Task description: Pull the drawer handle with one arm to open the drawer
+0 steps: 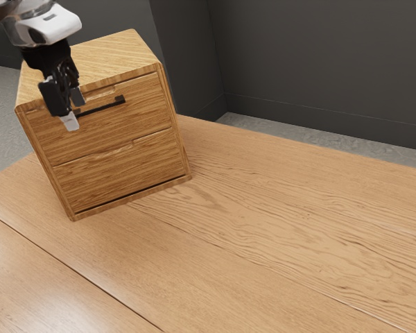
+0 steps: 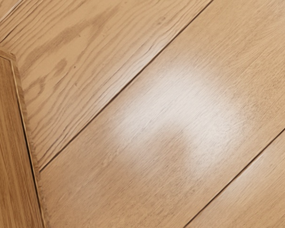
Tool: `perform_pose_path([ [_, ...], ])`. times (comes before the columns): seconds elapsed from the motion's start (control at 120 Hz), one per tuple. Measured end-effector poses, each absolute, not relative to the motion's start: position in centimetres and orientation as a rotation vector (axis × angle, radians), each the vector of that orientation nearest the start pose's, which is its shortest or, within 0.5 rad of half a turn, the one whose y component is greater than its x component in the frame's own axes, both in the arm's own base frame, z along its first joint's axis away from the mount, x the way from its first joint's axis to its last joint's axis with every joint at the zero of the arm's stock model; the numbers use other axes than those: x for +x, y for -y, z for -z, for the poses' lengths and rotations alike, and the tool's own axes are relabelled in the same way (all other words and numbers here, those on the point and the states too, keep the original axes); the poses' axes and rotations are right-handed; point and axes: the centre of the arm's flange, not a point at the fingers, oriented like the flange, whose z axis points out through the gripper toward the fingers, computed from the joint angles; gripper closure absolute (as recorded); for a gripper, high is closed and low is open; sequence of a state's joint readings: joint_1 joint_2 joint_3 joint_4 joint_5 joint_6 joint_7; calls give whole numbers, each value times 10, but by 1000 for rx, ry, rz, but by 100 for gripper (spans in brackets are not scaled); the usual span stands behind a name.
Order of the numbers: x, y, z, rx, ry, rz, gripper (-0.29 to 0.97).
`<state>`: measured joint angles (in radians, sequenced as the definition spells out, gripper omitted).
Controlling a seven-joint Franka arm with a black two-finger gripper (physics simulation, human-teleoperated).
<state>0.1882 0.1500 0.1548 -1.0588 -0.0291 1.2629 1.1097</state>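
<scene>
Cabinet (image 1: 104,139) of light wood at the exterior view's left, standing on the desk (image 1: 277,229) — two drawers stacked. Upper drawer (image 1: 135,114) with a thin black handle (image 1: 105,105) across its front. Jaws pointing down at the handle's end nearer the exterior view's left, close against the drawer face — whether gripping the bar or merely beside it, cannot tell. From the wrist: desk planks (image 2: 180,118) under a pale sheen, cabinet panel (image 2: 4,166) meeting them at a seam.

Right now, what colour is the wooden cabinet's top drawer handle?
Black thin bar handle; clearest in exterior view.
</scene>
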Motion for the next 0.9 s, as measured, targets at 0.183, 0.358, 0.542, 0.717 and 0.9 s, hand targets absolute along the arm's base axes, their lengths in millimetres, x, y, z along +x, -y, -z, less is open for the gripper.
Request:
perform_pose_path([
  [0.183,528,-171,-742,-2874,-1196,69,0],
  [0.358,539,-164,-730,-2870,-1223,41,0],
  [0.542,556,-168,-714,-2804,-1166,-13,0],
  [0.717,578,-184,-702,-2717,-1076,-26,12],
  [0.9,594,-197,-700,-2622,-1010,1,28],
])
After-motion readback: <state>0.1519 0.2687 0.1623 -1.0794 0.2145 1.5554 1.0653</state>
